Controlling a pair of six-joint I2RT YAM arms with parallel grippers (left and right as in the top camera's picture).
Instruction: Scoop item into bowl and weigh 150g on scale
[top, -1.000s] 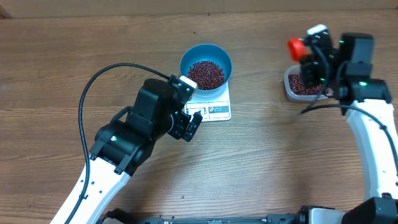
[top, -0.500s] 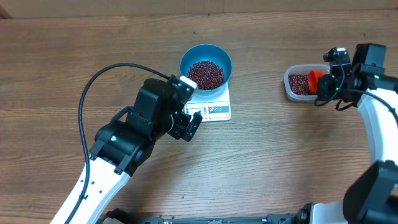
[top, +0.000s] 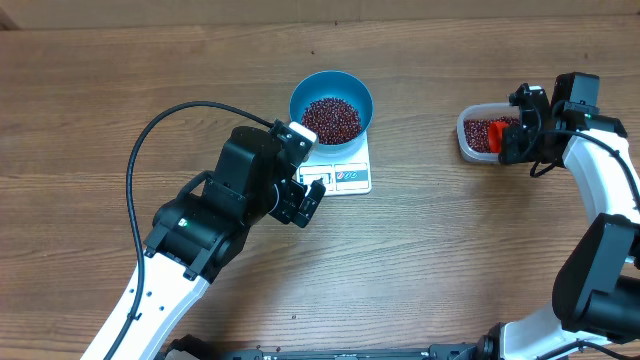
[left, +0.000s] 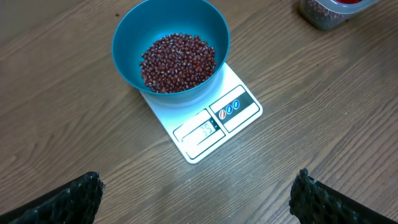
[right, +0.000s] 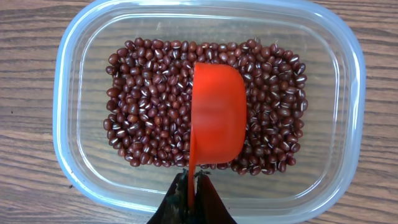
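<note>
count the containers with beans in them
2. The blue bowl sits on the scale near the table's middle. The clear tub is at the right, under the orange scoop that the right gripper holds. None looks hidden.

Work surface, overhead view.
A brown wood-grain tabletop (top: 450, 250) fills every view, grain running left to right under even light; a paler tan strip (top: 100, 10) borders its far edge.

Only blurred, unreadable digits on the scale (left: 214, 121)
</note>
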